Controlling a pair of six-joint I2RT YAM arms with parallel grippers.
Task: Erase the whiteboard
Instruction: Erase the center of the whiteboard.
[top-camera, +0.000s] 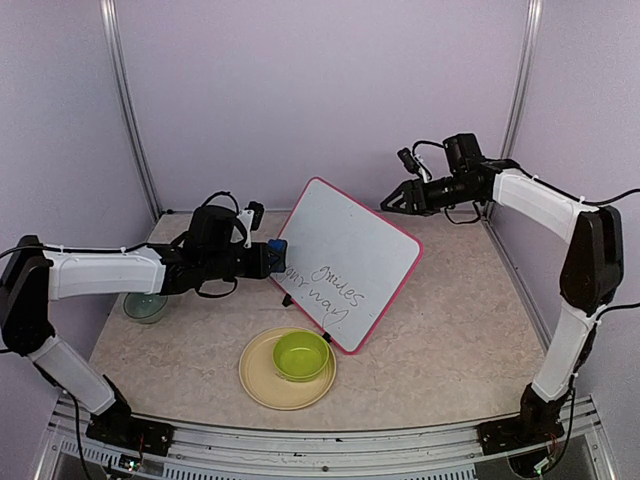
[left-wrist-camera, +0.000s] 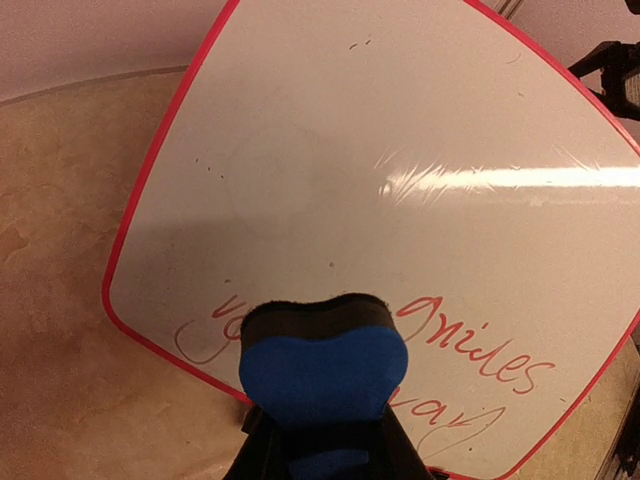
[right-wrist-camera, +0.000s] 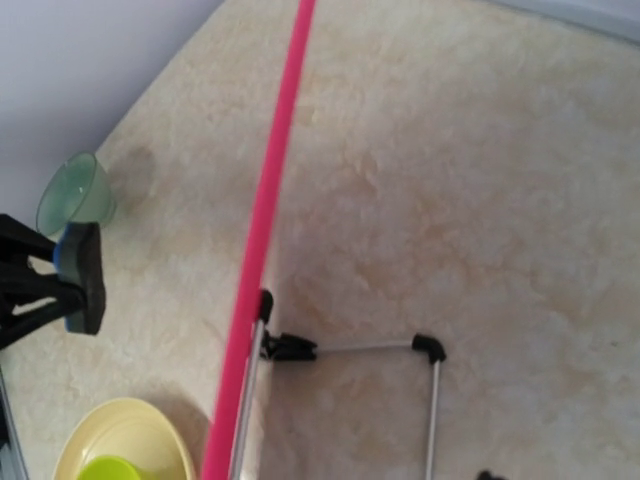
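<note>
The whiteboard (top-camera: 340, 240) leans back at mid-table in its pink-red frame, and handwriting (top-camera: 335, 288) crosses its lower part. My left gripper (top-camera: 262, 258) is shut on a blue eraser (top-camera: 277, 249). In the left wrist view the eraser (left-wrist-camera: 325, 375) shows its dark felt against the whiteboard (left-wrist-camera: 400, 150), over the left end of the red writing (left-wrist-camera: 480, 360). My right gripper (top-camera: 386, 204) hovers open by the board's upper right edge and holds nothing. The right wrist view looks down on the frame edge (right-wrist-camera: 265, 210); its own fingers are out of sight.
A yellow plate (top-camera: 255, 378) with a green bowl (top-camera: 301, 355) lies just in front of the board's lower corner. A teal cup (top-camera: 146, 306) stands under the left arm. Behind the board its wire stand (right-wrist-camera: 350, 348) rests on the table.
</note>
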